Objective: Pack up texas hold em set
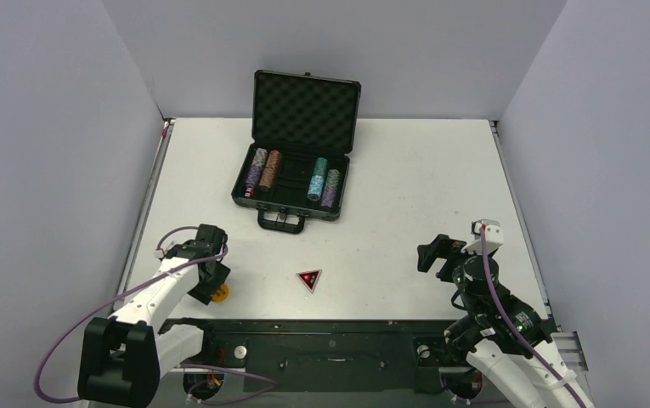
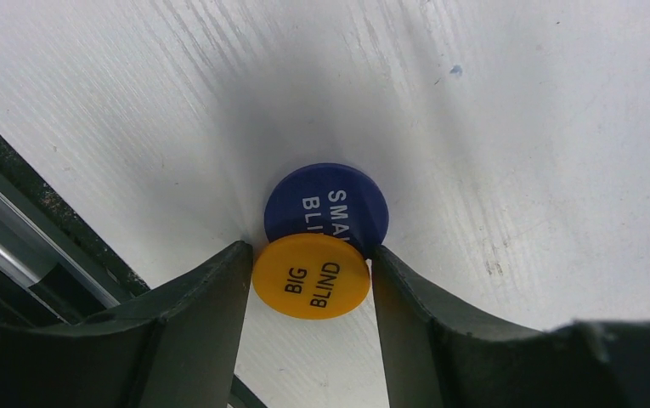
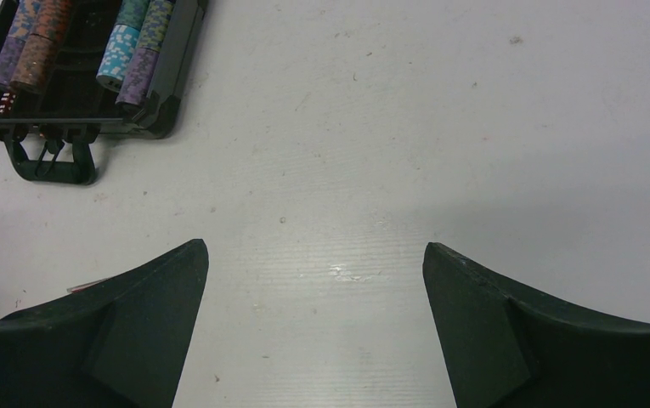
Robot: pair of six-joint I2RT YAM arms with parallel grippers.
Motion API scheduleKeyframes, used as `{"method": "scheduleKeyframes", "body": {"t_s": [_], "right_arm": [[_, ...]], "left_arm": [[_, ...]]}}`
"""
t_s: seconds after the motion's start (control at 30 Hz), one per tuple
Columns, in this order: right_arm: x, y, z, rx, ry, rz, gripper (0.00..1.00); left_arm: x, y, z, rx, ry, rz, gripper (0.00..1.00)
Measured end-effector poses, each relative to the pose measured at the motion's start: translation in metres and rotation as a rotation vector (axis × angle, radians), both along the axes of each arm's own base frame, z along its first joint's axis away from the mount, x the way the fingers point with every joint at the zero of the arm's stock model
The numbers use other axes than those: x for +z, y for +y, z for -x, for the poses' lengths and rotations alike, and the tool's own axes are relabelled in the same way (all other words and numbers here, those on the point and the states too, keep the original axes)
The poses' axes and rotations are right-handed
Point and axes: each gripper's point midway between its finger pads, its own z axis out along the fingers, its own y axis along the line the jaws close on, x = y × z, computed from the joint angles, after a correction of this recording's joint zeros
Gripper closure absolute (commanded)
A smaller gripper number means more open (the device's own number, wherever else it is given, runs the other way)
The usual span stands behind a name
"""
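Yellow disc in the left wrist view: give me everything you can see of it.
The yellow disc is a round, flat, glossy, plastic-looking marker printed BIG BLIND in black. It rests at the near left of the white table, its far edge overlapping the blue disc. The left gripper straddles it, fingers right at both sides; whether they pinch it yet cannot be told.

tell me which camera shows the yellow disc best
The left wrist view: the yellow disc sits large between the left fingers, its BIG BLIND lettering readable, overlapping a blue disc. The top view shows it small, partly hidden by the left gripper. The right wrist view does not show it.
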Motion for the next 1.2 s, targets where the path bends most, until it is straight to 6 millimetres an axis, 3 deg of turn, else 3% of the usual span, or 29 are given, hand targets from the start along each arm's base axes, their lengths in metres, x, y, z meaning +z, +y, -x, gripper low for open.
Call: {"method": "scheduleKeyframes", "body": {"t_s": [0.23,0.83,1.2], "right_arm": [[0.0,-0.001,0.0,-0.004,-0.001,0.002,0.07],[-0.001,0.0,-0.001,-0.005,-0.001,0.002,0.07],[-0.001,0.0,-0.001,-0.005,-0.001,0.002,0.07]], "left_arm": [[-0.001,-0.001,-0.004,-0.019,-0.005,0.003,0.66],[0.002,-0.012,-0.011,-0.056,-0.023,0.058,0.68],[0.02,-0.03,-0.037,-0.075,-0.115,0.146,0.69]]}}
